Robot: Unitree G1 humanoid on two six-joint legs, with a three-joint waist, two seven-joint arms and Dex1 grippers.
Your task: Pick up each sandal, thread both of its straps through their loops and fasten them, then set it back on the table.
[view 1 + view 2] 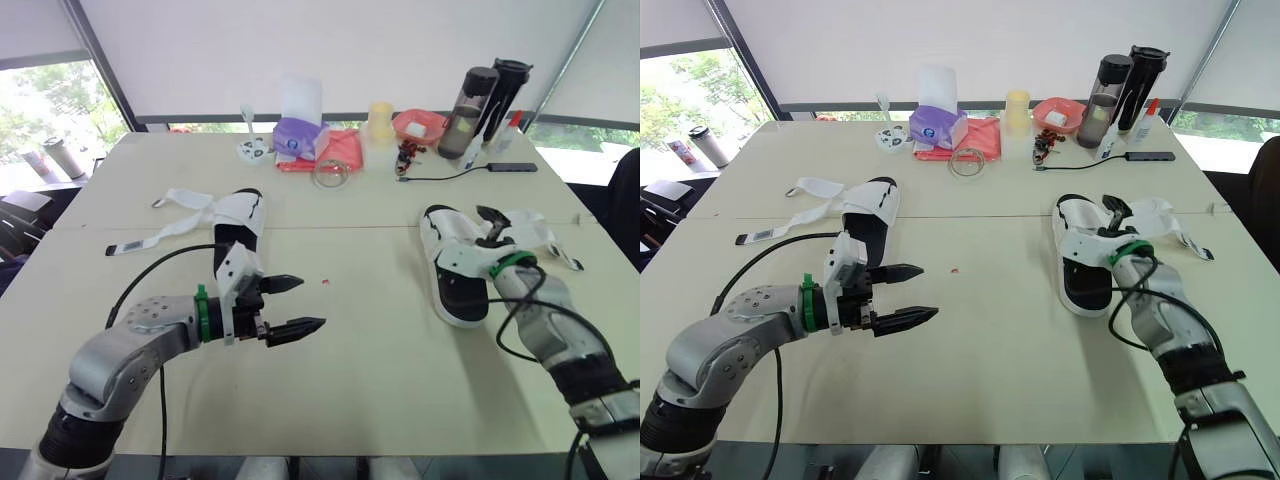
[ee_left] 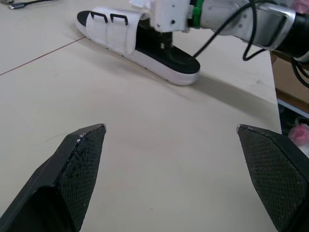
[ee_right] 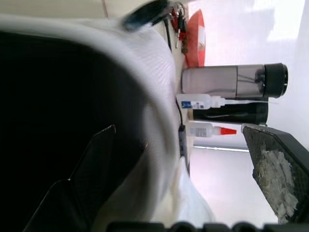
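The right sandal [image 1: 452,275] rests on the table [image 1: 380,370] near its right edge, with the right gripper [image 1: 488,228] at it. The fingers are spread wide. In the wrist view 1 finger [image 3: 91,164] lies over the black footbed and the other [image 3: 275,169] is outside the white upper, so the gripper straddles the side wall without clamping it. This looks like the set-up for a grasp to lift the sandal. The sandal's straps [image 1: 535,232] lie loose, splayed to the right and unfastened.

The left gripper [image 1: 300,305] hovers over bare table, wide open and empty. It points toward the right sandal, probably placed to take a strap. Beyond it lies the left sandal [image 1: 240,222], its 2 straps spread out to the left and undone.

Along the far edge are a bowl [image 1: 420,125] with something white in it and a tissue box [image 1: 298,135] with a tissue standing up. There are also 2 lidded bottles [image 1: 468,98]; I cannot tell what they hold.
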